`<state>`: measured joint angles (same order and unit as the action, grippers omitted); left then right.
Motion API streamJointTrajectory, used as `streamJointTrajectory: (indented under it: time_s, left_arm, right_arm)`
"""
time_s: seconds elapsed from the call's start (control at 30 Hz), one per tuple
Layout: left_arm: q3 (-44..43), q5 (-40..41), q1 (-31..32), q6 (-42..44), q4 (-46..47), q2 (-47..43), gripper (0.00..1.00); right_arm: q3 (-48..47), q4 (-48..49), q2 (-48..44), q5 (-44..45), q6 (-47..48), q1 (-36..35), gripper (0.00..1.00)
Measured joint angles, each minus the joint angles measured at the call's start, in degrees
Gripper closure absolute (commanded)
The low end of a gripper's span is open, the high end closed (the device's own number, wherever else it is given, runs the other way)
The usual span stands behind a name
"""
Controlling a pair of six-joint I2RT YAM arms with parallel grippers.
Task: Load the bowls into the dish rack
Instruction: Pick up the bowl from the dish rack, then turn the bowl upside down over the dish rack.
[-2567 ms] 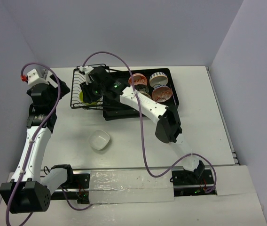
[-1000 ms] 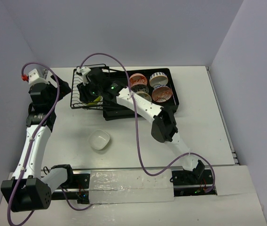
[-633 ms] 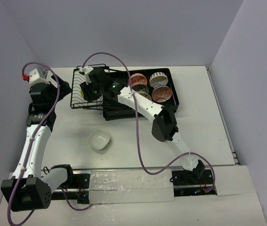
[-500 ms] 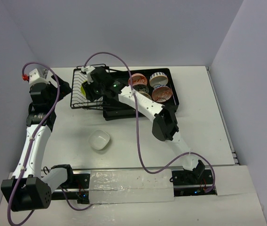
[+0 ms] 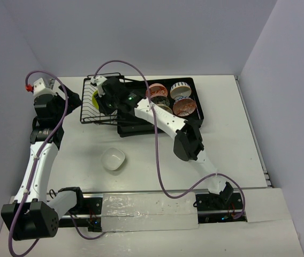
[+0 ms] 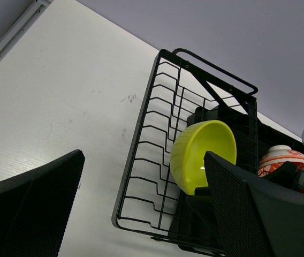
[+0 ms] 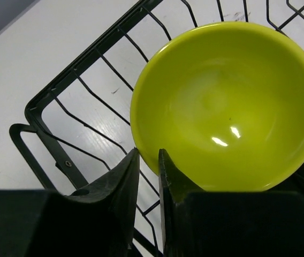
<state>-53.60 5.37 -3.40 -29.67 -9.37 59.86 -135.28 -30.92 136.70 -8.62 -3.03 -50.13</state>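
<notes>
The right gripper [image 7: 148, 153] is seen reaching over the dish rack [image 5: 192, 81] into its wire basket [image 5: 86, 112] at the left end. Its jaws are drawn almost together and are still closing on the rim of the lime green bowl [image 7: 227, 101]. That bowl is held tilted up on its edge inside the basket, with its hollow turned toward the right wrist camera and its back against the wires. The left gripper [image 6: 144, 155] is kept just beside the basket's outer side, above the table [image 5: 232, 139]. Its jaws are spread wide and nothing is held between them. A plain cream bowl [image 5: 113, 159] is left upright on the table in front of the rack, well apart from both grippers. Several patterned bowls [image 5: 184, 106] are set close together on the slatted tray at the right end of the rack.
</notes>
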Motion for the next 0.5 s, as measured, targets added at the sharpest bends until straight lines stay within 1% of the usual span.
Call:
streamJointTrajectory:
  time_s: [0.17,0.37,0.5]
  left_arm:
    - [0.0,-0.2,-0.1,0.0,0.0,0.0,0.01]
    - [0.0,-0.4,-0.2,0.0,0.0,0.0,0.01]
    - [0.0,-0.6,-0.2,0.0,0.0,0.0,0.01]
  right_arm:
    - [1.0,-0.1,-1.2,-0.3,0.5,-0.3,1.00]
    - [3.2,0.0,-3.6,-2.0,0.3,-0.6,1.00]
    - [5.4,1.6,-5.7,-6.4,-2.3,0.2,1.00]
